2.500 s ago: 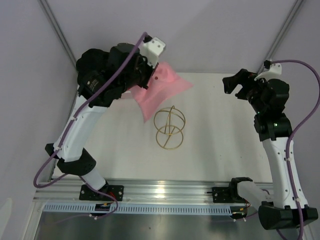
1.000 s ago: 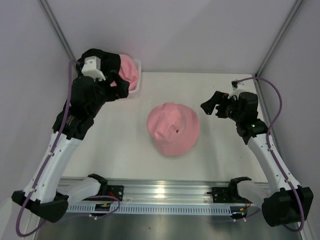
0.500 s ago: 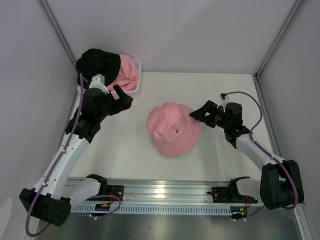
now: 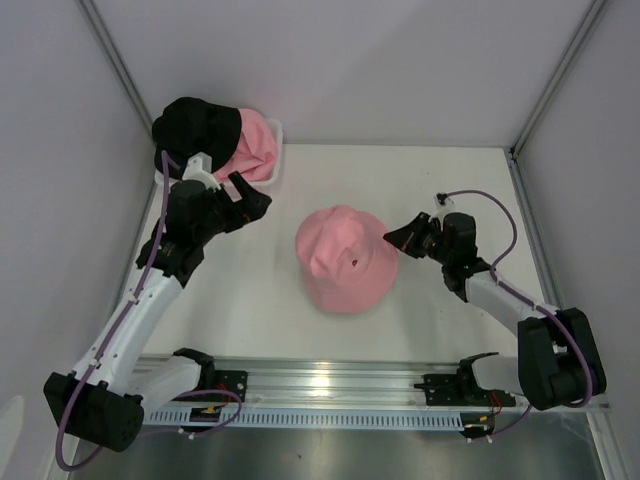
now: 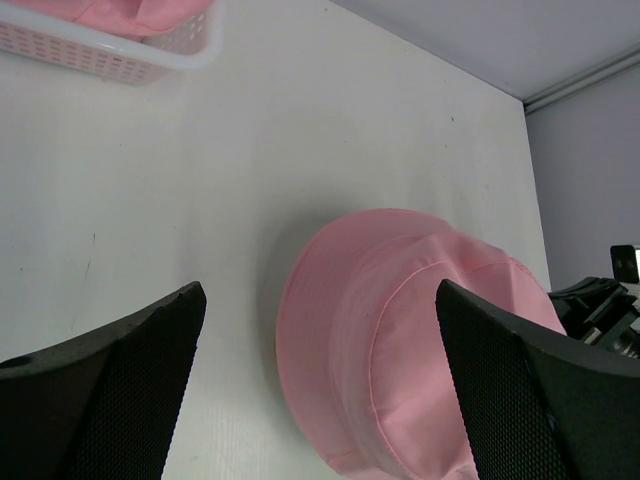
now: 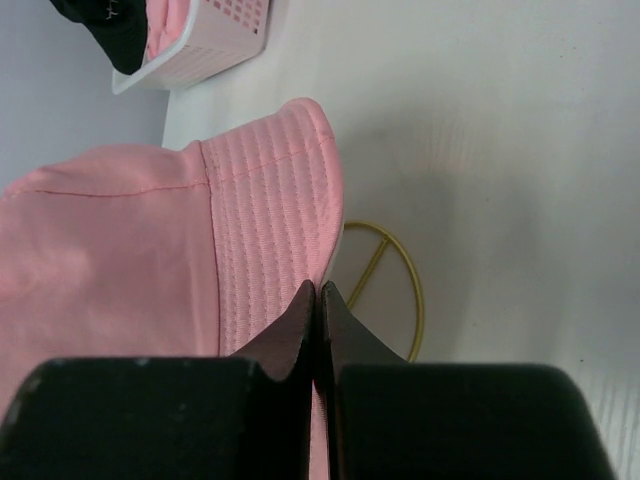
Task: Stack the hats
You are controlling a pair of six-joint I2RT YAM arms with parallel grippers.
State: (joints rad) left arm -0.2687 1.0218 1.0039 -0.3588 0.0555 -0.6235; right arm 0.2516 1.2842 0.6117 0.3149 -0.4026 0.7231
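Observation:
A pink hat (image 4: pixel 345 258) sits crown-up in the middle of the table, draped over a stand. My right gripper (image 4: pixel 392 240) is at its right edge, shut on the ribbed brim (image 6: pixel 270 200); in the right wrist view the jaws (image 6: pixel 319 290) meet with pink fabric pinched between them. My left gripper (image 4: pixel 250 205) hovers open to the hat's upper left, with the pink hat (image 5: pixel 400 340) showing between its wide-spread fingers (image 5: pixel 150 360). A black hat (image 4: pixel 195 125) and a second pink hat (image 4: pixel 258 140) lie in the basket at the back left.
The white mesh basket (image 4: pixel 276 150) stands in the back left corner, also seen as a basket (image 5: pixel 100 60) in the left wrist view. A thin gold ring stand (image 6: pixel 418 300) peeks from under the hat's brim. Grey walls enclose the table.
My right gripper has reached in to the hat's right brim and shut on it. The left arm has moved lower and its gripper has opened.

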